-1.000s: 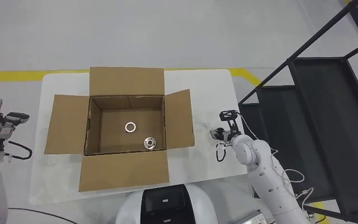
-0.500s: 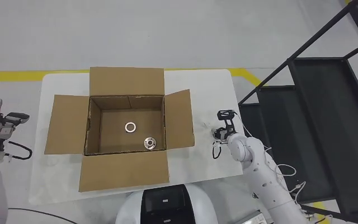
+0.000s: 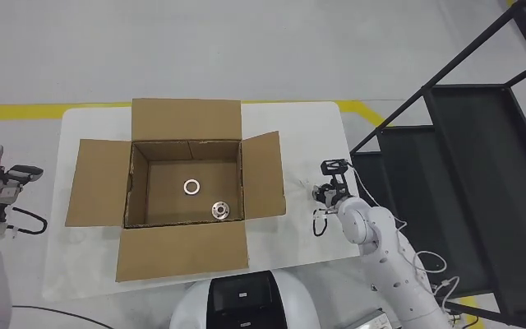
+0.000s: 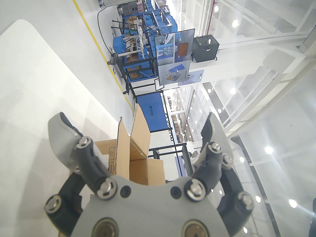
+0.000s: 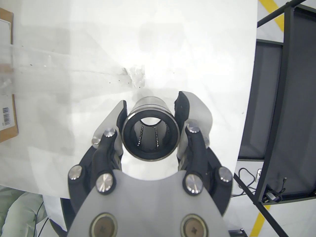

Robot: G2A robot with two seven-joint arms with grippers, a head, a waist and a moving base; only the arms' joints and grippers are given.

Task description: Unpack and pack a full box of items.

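Note:
An open cardboard box (image 3: 185,120) sits in the middle of the white table (image 3: 308,132). Inside it lie a flat metal ring (image 3: 192,187) and a flanged round part (image 3: 220,210). My right gripper (image 3: 328,194) is over the table to the right of the box's right flap. In the right wrist view this gripper (image 5: 151,102) is shut on a steel linear bearing (image 5: 150,134), a short hollow cylinder with ball rows inside. My left gripper (image 4: 134,118) is open and holds nothing, off the table's left side, pointing toward the box (image 4: 138,149).
A black metal rack (image 3: 460,164) stands close beside the table's right edge, also in the right wrist view as the rack (image 5: 284,99). A scrap of clear tape (image 5: 136,74) lies on the table ahead of the bearing. Bare table lies between box flap (image 5: 5,75) and rack.
The right arm swayed slightly toward the box and back, its gripper staying at nearly the same spot. The box contents and left arm have not moved.

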